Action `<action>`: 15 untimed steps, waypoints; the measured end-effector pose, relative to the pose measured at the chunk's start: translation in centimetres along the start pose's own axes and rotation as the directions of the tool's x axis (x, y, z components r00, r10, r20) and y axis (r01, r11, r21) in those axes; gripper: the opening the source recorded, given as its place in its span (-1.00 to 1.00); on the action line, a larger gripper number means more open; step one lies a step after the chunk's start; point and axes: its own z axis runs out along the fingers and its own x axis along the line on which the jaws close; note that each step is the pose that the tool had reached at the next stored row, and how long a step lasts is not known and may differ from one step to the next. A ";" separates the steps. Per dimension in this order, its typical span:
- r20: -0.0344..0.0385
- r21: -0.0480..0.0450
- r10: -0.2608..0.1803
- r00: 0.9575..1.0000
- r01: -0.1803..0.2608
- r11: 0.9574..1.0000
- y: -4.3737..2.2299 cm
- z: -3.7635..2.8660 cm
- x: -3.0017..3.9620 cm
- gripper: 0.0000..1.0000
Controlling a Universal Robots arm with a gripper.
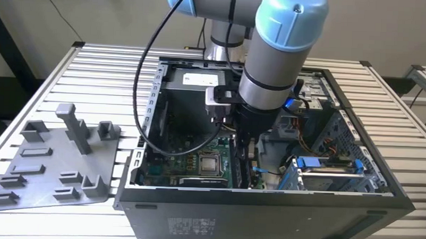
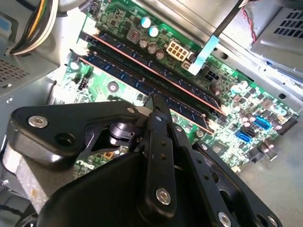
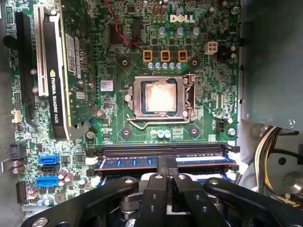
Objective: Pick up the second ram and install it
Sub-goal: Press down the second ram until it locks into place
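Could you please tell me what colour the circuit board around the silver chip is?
Green; the circuit board shows best in the first wrist view.

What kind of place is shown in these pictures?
Probably a robotics lab or test bench for computer assembly. An open computer case lies on a slatted metal table, a grey plastic tray sits beside it, and the gripper is down at the memory stick.
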 end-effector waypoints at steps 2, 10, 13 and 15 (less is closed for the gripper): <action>0.000 0.000 0.000 1.000 0.000 1.000 -0.01 0.06 0.01 -0.79; 0.000 0.000 0.000 1.000 0.000 1.000 -0.02 0.36 0.03 -0.79; 0.000 0.001 0.000 1.000 0.000 1.000 -0.03 0.87 0.06 -0.79; -0.001 0.001 0.000 1.000 0.000 1.000 -0.04 1.20 0.09 -0.79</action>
